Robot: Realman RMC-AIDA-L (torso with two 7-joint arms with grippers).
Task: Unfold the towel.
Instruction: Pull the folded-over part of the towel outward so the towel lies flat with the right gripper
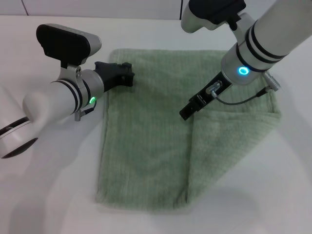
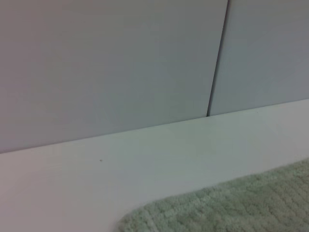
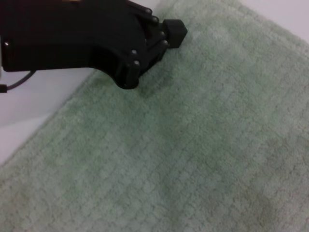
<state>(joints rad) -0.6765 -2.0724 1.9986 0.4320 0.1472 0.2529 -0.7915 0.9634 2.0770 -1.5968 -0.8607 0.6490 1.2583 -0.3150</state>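
The pale green towel (image 1: 146, 146) lies flat on the white table. Its right part is folded over as a flap (image 1: 229, 141) whose free edge runs down the middle. My right gripper (image 1: 187, 112) reaches down from the upper right, and its narrow black fingers are open, with the tips at the flap's upper corner. They pinch no cloth. My left gripper (image 1: 127, 74) rests low at the towel's left edge near the far left corner. It also shows in the right wrist view as the left gripper (image 3: 171, 34), fingers together on the towel (image 3: 193, 145). The left wrist view catches only a towel corner (image 2: 231, 208).
The white table (image 1: 48, 195) surrounds the towel on all sides. Grey wall panels (image 2: 111, 63) with a vertical seam stand behind the table's far edge. A thin grey cable (image 1: 243, 100) loops off the right wrist just above the flap.
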